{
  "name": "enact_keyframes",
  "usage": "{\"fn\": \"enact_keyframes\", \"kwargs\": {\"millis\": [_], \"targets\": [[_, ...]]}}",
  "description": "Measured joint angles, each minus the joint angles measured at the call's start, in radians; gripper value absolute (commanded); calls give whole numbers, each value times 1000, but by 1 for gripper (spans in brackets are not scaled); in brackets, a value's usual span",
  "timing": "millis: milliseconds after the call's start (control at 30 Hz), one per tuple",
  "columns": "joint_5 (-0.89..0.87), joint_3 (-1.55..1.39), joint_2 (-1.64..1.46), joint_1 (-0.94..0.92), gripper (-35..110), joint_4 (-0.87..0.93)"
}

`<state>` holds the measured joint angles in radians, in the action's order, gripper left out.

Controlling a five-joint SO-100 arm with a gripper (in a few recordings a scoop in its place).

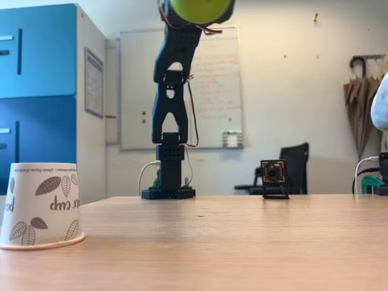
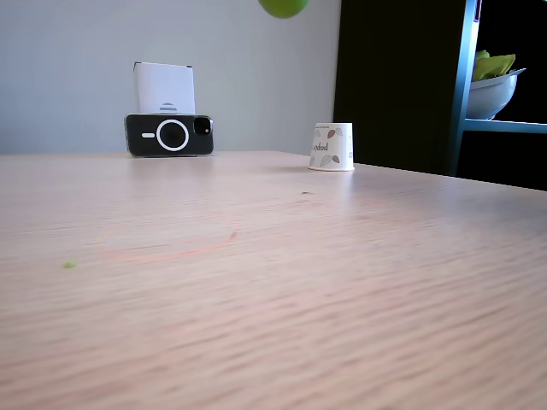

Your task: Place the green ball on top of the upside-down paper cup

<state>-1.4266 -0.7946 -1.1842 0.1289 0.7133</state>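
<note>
Cropping green ball [image 1: 200,10] and claw [image 1: 197,15] overhead.

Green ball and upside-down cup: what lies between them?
Nothing: in both fixed views the green ball hangs high; open air and bare table separate it from the cup.

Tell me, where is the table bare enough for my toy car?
The wide wooden table lies bare from the paper cup across to the small camera. In the other fixed view, the near tabletop before the phone is bare too. It is busier around the arm's base.
</note>
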Motion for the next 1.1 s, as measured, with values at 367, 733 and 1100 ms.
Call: {"fn": "enact_keyframes", "kwargs": {"millis": [367,733,1100], "targets": [[-6,6,38,-135,29,15],[-6,-51,166,-156,30,25],[3,-57,239,-196,30,31]]}}
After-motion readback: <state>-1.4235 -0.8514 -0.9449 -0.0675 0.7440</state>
